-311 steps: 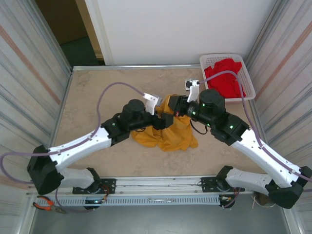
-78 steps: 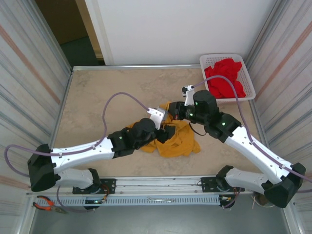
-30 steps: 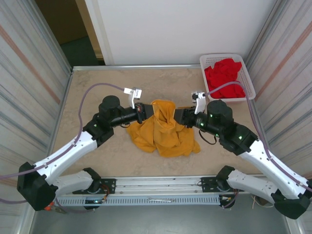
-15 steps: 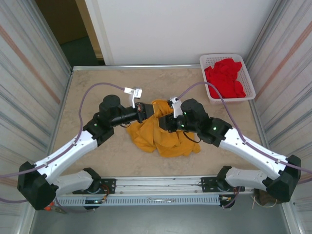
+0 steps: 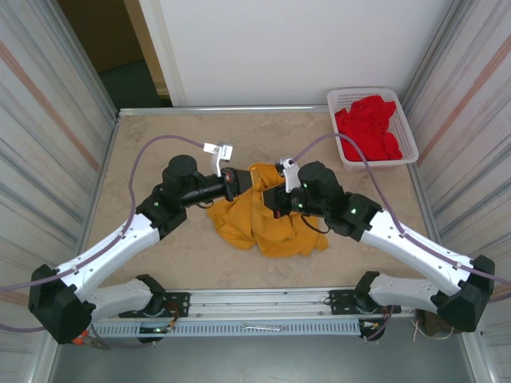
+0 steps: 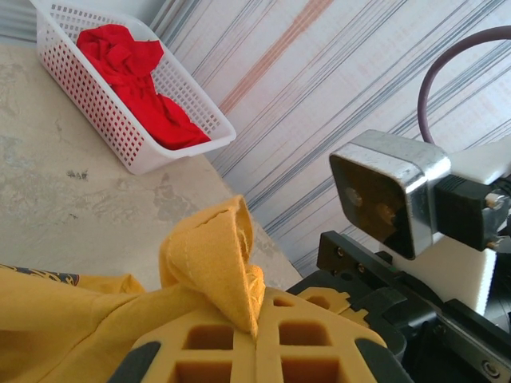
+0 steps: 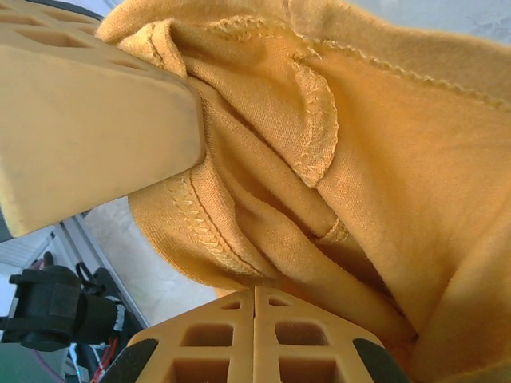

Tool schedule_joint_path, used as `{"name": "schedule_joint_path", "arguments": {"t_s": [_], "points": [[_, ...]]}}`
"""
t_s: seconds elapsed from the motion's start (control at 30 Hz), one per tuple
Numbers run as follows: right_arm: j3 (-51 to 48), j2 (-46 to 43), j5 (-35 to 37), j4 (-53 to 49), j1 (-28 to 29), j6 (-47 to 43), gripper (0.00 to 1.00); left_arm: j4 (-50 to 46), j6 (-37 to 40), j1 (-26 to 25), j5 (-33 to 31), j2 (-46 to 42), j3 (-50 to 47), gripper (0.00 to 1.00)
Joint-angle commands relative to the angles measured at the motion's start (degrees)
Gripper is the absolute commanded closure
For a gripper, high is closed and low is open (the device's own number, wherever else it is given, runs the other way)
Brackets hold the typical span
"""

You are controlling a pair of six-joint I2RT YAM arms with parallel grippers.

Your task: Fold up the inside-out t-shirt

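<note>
The inside-out t-shirt (image 5: 267, 227) is a mustard-yellow bunch in the middle of the table, its seams showing. My left gripper (image 5: 236, 180) is shut on its upper left edge and holds it lifted. In the left wrist view a folded peak of the cloth (image 6: 211, 255) sticks out of the shut left gripper (image 6: 257, 331). My right gripper (image 5: 270, 199) presses into the shirt just right of it. In the right wrist view the right gripper (image 7: 254, 291) is shut on a stitched hem (image 7: 192, 223), with a left finger (image 7: 88, 136) close above.
A white basket (image 5: 371, 92) of red garments (image 5: 366, 128) stands at the back right corner, and the left wrist view shows the basket (image 6: 120, 120) too. Striped walls close in both sides of the table. The two grippers are very close together.
My right gripper has moved left from the shirt's right side into the bunch and gone from open to shut on the cloth. The left arm has risen a little and shut its gripper.
</note>
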Motion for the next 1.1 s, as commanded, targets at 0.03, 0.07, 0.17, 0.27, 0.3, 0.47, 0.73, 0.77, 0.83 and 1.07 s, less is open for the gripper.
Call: {"name": "schedule_joint_path", "arguments": {"t_s": [0.03, 0.07, 0.17, 0.27, 0.3, 0.47, 0.73, 0.77, 0.83, 1.07], "points": [[0.09, -4.66, 1.12, 1.30, 0.21, -0.39, 1.00, -0.06, 0.03, 0.58, -0.63, -0.98, 2.14, 1.00], [0.38, -5.10, 0.99, 1.42, 0.24, -0.32, 1.00, -0.11, 0.03, 0.58, -0.82, -1.05, 2.07, 1.00], [1.30, -7.60, 1.03, 1.24, 0.11, -0.23, 1.00, -0.12, -0.03, 0.61, -1.13, -0.96, 2.13, 1.00], [2.03, -8.88, 0.79, 1.15, -0.01, -0.15, 1.00, -0.33, 0.07, 0.61, -1.17, -0.78, 2.15, 1.00], [2.29, -9.29, 0.72, 1.30, -0.01, -0.01, 1.00, -0.46, 0.11, 0.61, -1.32, -0.74, 2.19, 1.00], [3.87, -10.58, -0.21, 3.24, -0.13, 0.54, 1.00, -0.95, 0.22, 0.75, -1.49, -0.31, 2.15, 1.00], [4.92, -6.99, 7.37, -0.85, -1.56, -0.50, 1.00, -4.36, 1.65, 1.10, -3.19, -0.46, 3.62, 0.31], [4.68, -6.67, 7.02, -0.68, -2.55, -0.02, 1.00, -5.45, 1.94, 1.30, -4.17, -0.95, 3.65, 0.24], [4.82, -6.58, 5.50, -0.18, -4.71, 0.97, 1.00, -8.04, 2.81, 2.43, -6.34, -2.69, 3.00, 0.17], [1.93, -5.75, 8.80, -8.11, -6.43, 4.02, 0.79, -24.53, 1.17, 7.86, -16.71, -6.98, -0.76, 0.10]]}}
